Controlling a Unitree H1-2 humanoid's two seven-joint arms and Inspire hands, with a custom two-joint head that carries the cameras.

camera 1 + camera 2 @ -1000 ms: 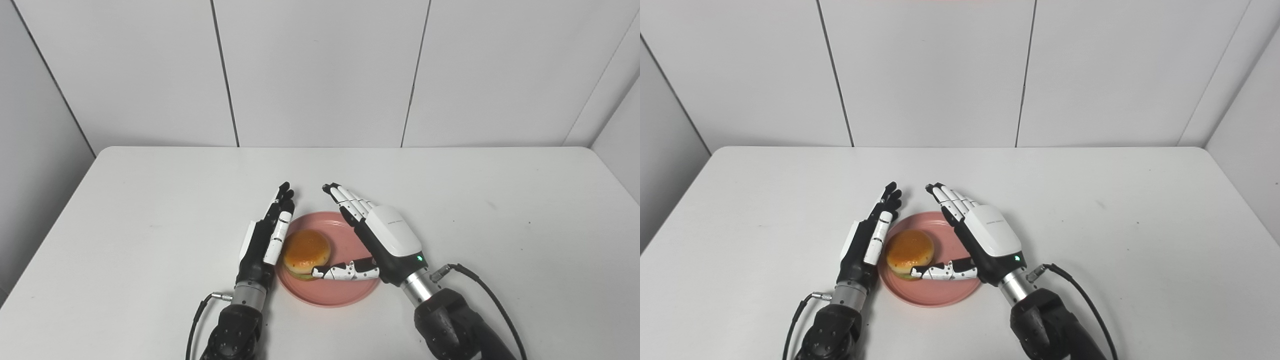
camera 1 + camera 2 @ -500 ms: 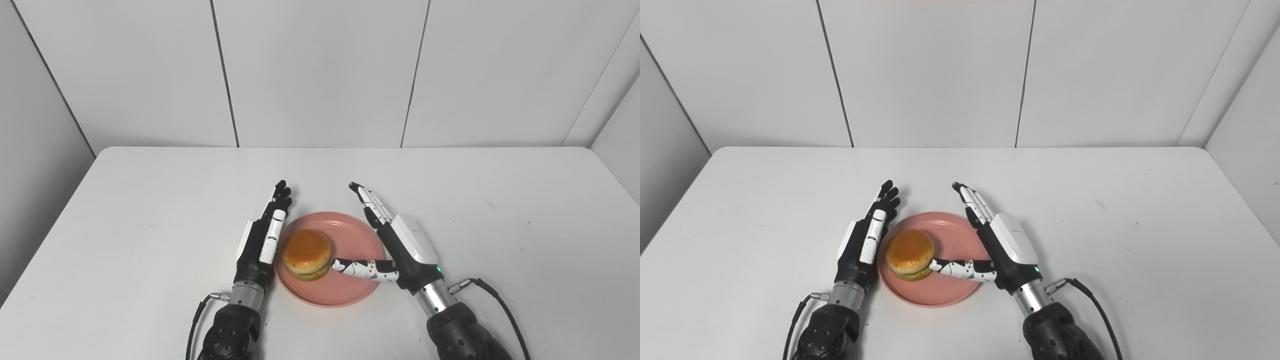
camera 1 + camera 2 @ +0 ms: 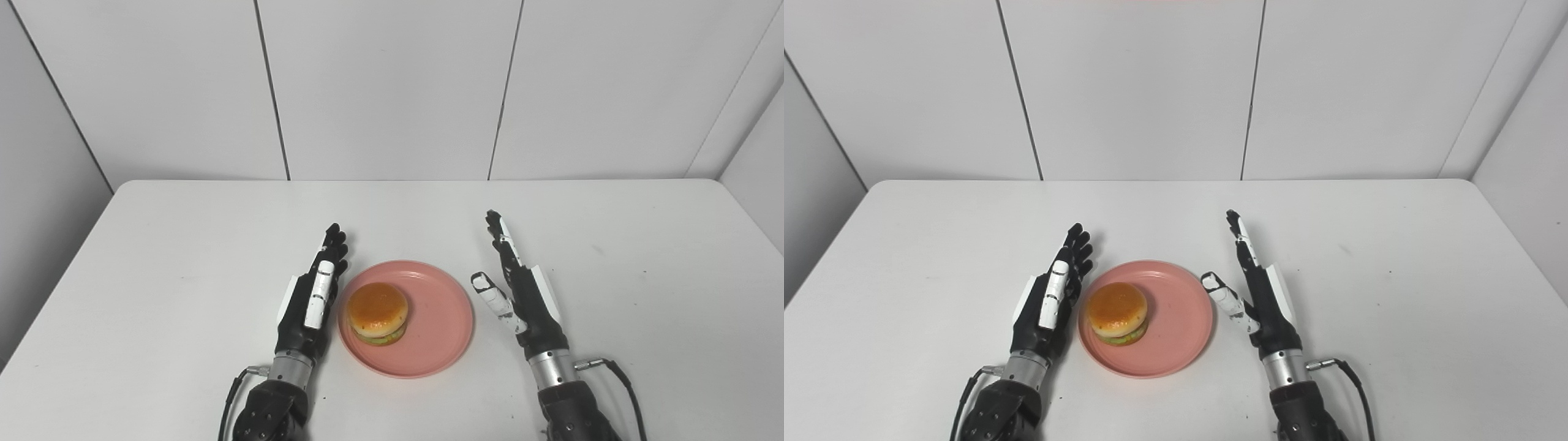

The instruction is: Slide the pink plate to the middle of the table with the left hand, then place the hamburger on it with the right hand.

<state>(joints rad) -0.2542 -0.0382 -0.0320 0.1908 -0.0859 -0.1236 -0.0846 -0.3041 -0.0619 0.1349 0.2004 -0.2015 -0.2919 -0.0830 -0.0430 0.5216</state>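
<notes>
Hamburger (image 3: 377, 313) sits on the pink plate (image 3: 441, 343), left of the plate's centre, untouched. Right hand (image 3: 525, 294) has withdrawn from over the plate to just beside its right rim, fingers apart, holding nothing. Left hand (image 3: 311, 300) remains beside the left rim, fingers straight, empty. Placement appears complete.

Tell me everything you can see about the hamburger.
The hamburger has a glossy orange-brown top bun, a green layer under it and a pale bottom bun; it looks like a toy. It sits upright on the left part of the pink plate. Neither hand touches it: the left hand is beside the plate, the right hand apart.
</notes>
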